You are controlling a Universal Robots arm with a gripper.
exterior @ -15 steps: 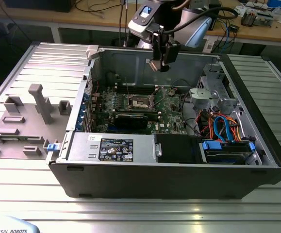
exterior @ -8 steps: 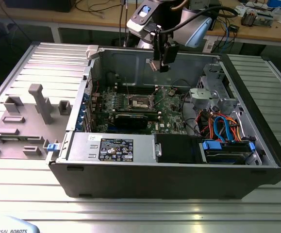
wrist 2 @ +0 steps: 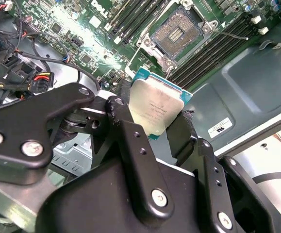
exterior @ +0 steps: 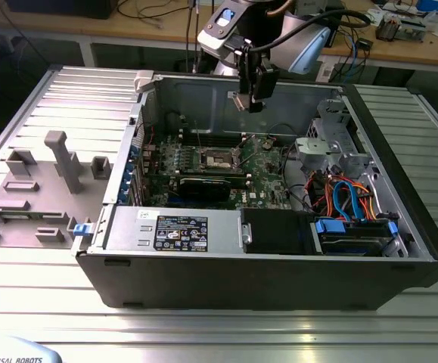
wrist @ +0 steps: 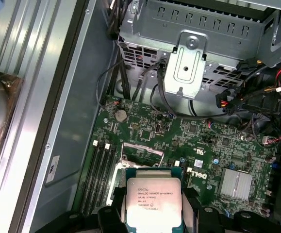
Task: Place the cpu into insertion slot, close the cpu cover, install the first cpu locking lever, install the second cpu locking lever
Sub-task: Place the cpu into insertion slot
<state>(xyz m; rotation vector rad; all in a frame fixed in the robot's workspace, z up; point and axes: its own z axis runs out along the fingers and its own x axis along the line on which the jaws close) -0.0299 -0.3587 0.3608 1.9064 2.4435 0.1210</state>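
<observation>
The jaws grip the cpu (wrist 2: pixel 156 109) by two opposite edges, and its silvery top shows between them in both wrist views. It hangs inside the open computer case (exterior: pixel 279 283), above the green motherboard (exterior: pixel 268 178) and apart from the bare insertion slot (wrist 2: pixel 176 33).

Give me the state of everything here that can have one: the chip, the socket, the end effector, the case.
cpu: gripped, in the air, not seated.
end effector: shut on the cpu.
insertion slot: empty.
computer case: side open.
</observation>
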